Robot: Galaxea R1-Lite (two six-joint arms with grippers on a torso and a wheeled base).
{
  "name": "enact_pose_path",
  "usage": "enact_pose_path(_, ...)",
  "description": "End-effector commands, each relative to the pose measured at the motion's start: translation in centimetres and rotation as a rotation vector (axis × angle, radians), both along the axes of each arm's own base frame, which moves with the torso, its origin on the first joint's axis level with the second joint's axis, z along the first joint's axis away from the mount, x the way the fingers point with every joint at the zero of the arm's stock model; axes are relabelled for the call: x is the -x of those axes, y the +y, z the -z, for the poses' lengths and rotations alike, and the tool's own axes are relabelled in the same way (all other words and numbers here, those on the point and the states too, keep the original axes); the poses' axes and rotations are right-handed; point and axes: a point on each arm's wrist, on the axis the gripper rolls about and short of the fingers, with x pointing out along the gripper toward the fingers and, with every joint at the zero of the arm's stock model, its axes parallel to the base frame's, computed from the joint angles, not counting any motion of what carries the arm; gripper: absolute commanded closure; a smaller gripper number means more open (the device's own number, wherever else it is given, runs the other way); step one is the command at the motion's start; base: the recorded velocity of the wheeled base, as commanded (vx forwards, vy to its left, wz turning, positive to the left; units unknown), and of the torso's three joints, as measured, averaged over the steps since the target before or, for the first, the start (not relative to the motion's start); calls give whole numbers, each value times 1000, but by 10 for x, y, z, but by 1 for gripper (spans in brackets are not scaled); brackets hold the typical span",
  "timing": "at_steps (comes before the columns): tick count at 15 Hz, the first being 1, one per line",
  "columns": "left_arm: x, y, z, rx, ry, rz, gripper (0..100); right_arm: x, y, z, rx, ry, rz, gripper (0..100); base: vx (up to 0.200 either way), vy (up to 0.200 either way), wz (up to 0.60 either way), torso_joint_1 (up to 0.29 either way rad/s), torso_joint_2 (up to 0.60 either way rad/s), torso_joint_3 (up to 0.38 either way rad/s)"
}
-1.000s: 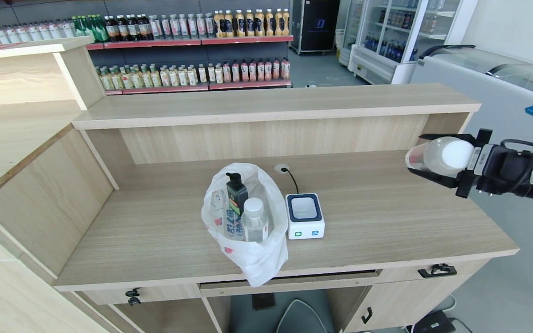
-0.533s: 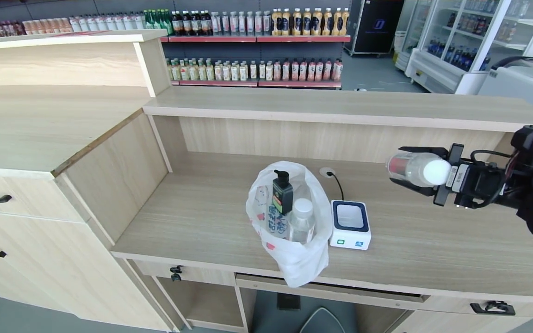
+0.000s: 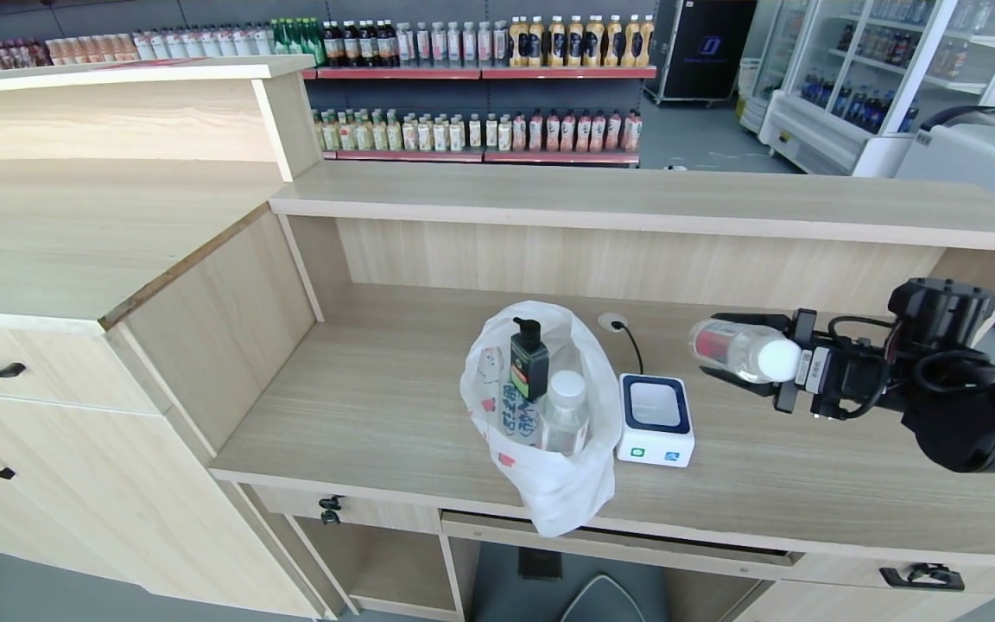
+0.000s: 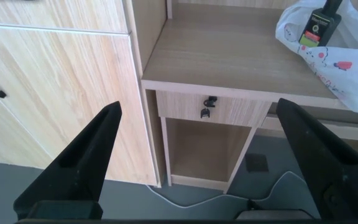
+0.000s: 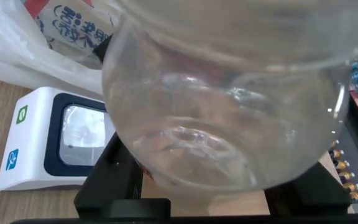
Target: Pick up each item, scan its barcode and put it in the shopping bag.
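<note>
My right gripper [image 3: 744,352] is shut on a clear plastic bottle [image 3: 735,349] with a red label, held on its side in the air to the right of the white barcode scanner [image 3: 655,419]. In the right wrist view the bottle [image 5: 229,99] is close up, beside the scanner [image 5: 55,149]. The white shopping bag [image 3: 541,415] stands on the counter just left of the scanner, holding a dark pump bottle [image 3: 529,358] and a clear bottle [image 3: 565,413]. My left gripper [image 4: 197,155] hangs open above counter level, off the counter's left front corner, with the bag [image 4: 328,50] farther off.
The scanner's black cable [image 3: 627,339] runs to a grommet near the counter's back wall. A raised wooden ledge [image 3: 636,203] borders the back and a tall cabinet [image 3: 100,250] the left. Drawer handles [image 3: 919,574] sit under the front edge.
The camera swung between one second and half a second ago. Since then my right gripper has carried the bottle down and left, closer to the scanner.
</note>
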Motion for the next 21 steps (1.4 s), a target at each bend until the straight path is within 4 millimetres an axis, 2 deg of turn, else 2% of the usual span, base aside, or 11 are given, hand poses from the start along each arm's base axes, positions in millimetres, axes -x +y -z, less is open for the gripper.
enact_pose_path(1, 0, 0, 0, 0, -1, 0, 0, -4, 0, 13, 0, 33, -1, 100, 0, 0, 0, 0, 0, 0)
enact_pose_path(14, 0, 0, 0, 0, -1, 0, 0, -12, 12, 32, -7, 86, -35, 100, 0, 0, 0, 0, 0, 0)
enact_pose_path(21, 0, 0, 0, 0, -1, -2, 0, -32, 31, 35, -15, 71, -84, 100, 0, 0, 0, 0, 0, 0)
